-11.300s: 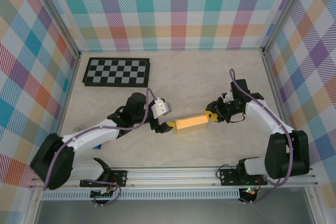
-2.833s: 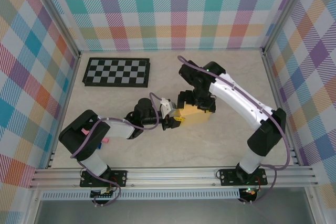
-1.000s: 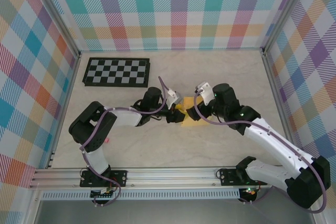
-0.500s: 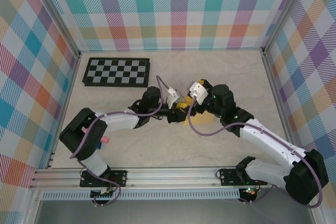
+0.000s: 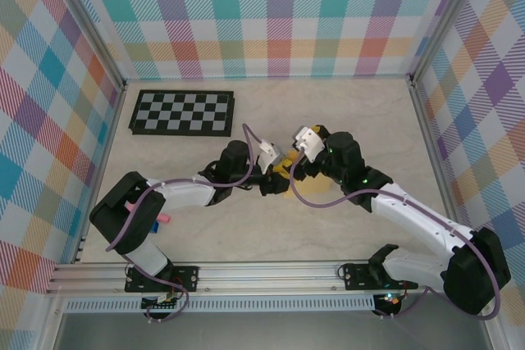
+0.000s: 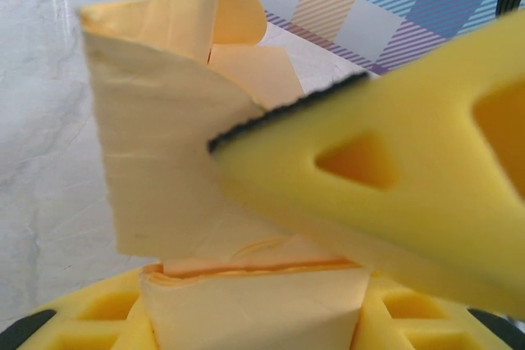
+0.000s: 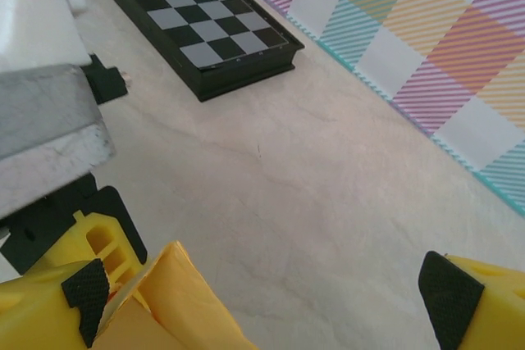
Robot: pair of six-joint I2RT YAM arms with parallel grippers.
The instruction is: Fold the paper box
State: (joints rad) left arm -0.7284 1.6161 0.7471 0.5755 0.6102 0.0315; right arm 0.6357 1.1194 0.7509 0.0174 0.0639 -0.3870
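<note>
Two claws work nose to nose at mid-table, and I take them from my side outward. Nearest, the left claw is pinching the box. One foam finger presses on the left side of the box, the other backs it from the right, and the box's width sits clamped between them. Past that pinch the box stands up as a half-formed shell: one wall is upright, a rounded tab and a loose flap stick up behind it, and nothing is tucked. Just beyond, the right claw hangs spread wide, holding nothing. A corner of the card rises beside one pad, though I can't tell whether they touch. Farther back lies the checkerboard, well apart from the work.

My worries from here:
- The card is thin and one pinch carries it all, so a sideways shove from the right claw could pull it out or crease the wall off its score line.
- The claws sit very close, so closing the right one carelessly could nip the left finger instead of the flap.
- An untucked flap will likely spring back once released.
</note>
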